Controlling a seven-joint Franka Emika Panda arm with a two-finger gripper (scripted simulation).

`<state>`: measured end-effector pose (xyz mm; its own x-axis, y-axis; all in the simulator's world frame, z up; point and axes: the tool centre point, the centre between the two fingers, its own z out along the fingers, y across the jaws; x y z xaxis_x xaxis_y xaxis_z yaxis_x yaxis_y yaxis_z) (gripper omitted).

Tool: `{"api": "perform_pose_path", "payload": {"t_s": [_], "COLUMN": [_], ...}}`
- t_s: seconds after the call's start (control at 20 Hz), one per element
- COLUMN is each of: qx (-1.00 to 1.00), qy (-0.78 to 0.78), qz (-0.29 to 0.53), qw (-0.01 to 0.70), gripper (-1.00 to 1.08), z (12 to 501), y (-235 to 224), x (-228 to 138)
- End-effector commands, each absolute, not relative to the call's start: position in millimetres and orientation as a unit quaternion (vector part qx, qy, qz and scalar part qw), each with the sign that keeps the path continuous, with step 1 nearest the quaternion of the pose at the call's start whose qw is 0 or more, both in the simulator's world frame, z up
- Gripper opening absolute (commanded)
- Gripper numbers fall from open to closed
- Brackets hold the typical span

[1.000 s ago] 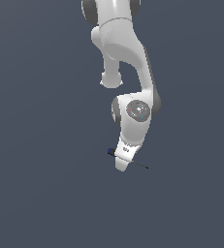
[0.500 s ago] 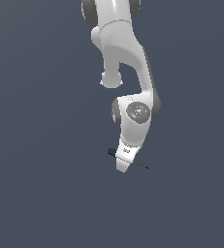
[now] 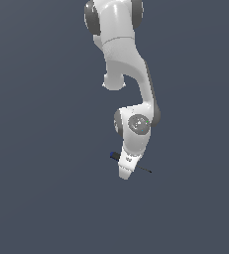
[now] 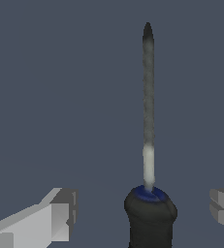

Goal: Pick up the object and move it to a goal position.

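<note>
Screwdriver [image 4: 150,145] lies flat on the table [image 3: 46,198], handle between your fingers [image 4: 60,218], which stand released and apart on either side. Straddling the thick handle likely gives the surest grip once you close.

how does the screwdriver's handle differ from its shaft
The handle is thick, bulbous and black with a blue collar; the shaft is thin, straight and grey, darkening toward its tip. In the wrist view the handle sits between the open claw's fingers, while the shaft extends beyond them. Both share one axis.
</note>
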<state>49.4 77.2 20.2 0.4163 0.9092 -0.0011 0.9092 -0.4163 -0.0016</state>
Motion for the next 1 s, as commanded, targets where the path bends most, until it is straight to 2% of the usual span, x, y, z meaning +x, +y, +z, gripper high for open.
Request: {"api": "perform_pose_path", "payload": {"t_s": [0.0, 0.1, 0.15, 0.95], "qx": [-0.841, -0.841, -0.841, -0.841], "qy": [-0.540, -0.540, -0.540, -0.540], "qz": [0.000, 0.000, 0.000, 0.000], "qw": [0.000, 0.000, 0.000, 0.000], "gripper": [1.00, 1.00, -1.00, -1.00], "z": [15.4, 15.2, 15.2, 19.1], "y": [77.2, 77.4, 77.4, 70.8], "x": [50.5, 51.1, 51.1, 47.4]}}
